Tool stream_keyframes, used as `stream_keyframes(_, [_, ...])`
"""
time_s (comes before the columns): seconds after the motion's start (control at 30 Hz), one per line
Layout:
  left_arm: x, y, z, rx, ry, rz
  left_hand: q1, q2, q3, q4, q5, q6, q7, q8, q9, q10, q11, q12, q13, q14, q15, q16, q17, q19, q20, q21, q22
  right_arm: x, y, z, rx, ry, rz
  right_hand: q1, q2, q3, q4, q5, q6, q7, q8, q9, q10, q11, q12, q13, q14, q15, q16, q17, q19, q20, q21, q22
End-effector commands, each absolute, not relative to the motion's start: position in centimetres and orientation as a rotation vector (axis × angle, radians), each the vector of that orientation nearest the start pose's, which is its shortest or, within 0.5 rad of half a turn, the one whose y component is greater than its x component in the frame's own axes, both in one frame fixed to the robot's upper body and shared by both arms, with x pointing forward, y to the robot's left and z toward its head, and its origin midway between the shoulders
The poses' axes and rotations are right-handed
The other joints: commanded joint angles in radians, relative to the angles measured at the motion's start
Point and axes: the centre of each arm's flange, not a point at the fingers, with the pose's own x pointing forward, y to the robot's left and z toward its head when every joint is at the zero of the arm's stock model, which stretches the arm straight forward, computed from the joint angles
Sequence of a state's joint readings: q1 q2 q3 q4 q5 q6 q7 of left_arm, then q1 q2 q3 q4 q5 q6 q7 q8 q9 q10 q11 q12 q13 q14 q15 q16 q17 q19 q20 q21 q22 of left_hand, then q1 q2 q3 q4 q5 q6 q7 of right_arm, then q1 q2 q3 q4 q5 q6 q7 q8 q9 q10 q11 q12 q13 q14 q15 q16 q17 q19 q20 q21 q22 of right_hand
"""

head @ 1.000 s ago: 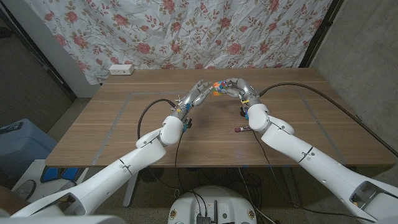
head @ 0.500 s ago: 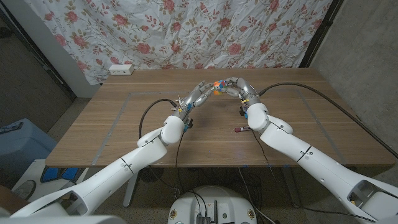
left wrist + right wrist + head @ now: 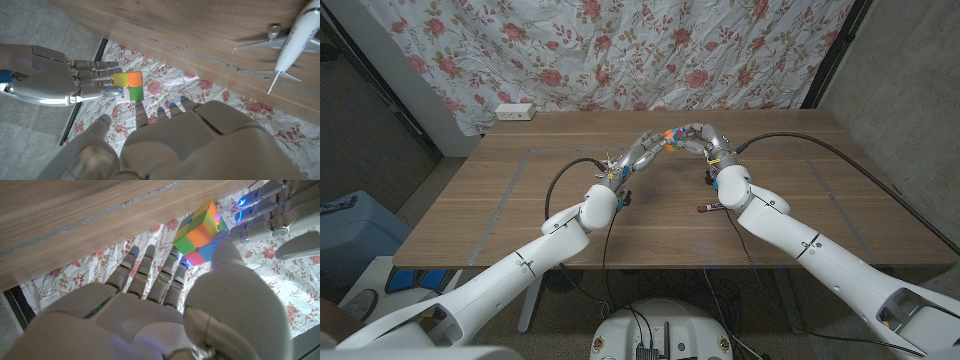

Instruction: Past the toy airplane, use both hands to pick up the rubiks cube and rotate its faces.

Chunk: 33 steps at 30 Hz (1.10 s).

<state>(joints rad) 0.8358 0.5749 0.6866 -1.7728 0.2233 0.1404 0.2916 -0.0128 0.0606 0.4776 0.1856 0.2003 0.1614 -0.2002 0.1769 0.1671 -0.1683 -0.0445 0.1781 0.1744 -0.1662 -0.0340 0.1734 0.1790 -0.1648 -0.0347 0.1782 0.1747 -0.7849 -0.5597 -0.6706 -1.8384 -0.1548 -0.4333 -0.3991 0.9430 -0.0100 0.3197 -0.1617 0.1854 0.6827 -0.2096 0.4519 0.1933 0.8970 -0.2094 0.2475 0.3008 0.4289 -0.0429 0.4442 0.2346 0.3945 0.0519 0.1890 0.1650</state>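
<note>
The right [image 3: 700, 138] hand grips the cube [image 3: 669, 137], the open left hand just touching it with its fingertips, raised above the tabletop [image 3: 500, 210].

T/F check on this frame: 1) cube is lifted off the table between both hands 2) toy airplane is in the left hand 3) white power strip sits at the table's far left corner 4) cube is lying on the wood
1) True. The rubiks cube is held up by the right hand, with the left hand's fingertips touching its other side, above the table.
2) False. The toy airplane lies on the table, untouched; the left hand is on the cube.
3) True. The power strip sits at the far left corner.
4) False. The wrist views show the cube in the air in front of the floral cloth, touched by fingers of both hands.
</note>
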Motion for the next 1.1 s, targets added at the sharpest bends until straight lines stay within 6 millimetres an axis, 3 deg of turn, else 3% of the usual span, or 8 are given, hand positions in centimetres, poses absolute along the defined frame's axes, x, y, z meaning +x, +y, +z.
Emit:
stream_keyframes(0.03, [58.12, 11.35, -2.02, 0.842, -0.740, -0.122, -0.008, 0.062, -0.005, 0.003, 0.004, 0.007, 0.000, 0.008, 0.004, -0.019, -0.002, 0.008, 0.003, -0.093, -0.046, 0.007, 0.005, -0.007, -0.051, 0.007, 0.001, 58.89, -14.56, 1.48, -0.787, -0.623, -0.124, 0.034, 0.027, 0.000, 0.001, 0.007, 0.026, -0.011, 0.006, 0.002, 0.020, -0.006, 0.005, 0.001, 0.009, -0.114, 0.012, 0.003, 0.004, 0.003, 0.000, 0.002])
stream_keyframes(1.1, [57.97, 10.98, -2.34, 0.853, -0.747, -0.138, -0.004, 0.069, -0.016, -0.001, 0.006, 0.016, 0.008, 0.006, 0.004, -0.010, -0.003, 0.015, 0.002, -0.087, -0.046, 0.011, 0.003, 0.000, -0.051, 0.013, 0.000, 58.67, -13.94, 0.99, -0.718, -0.622, -0.179, 0.055, 0.038, -0.001, -0.002, 0.013, 0.052, -0.011, 0.005, 0.002, 0.050, -0.007, 0.005, 0.005, 0.026, -0.126, 0.031, 0.006, 0.018, -0.005, 0.002, 0.002])
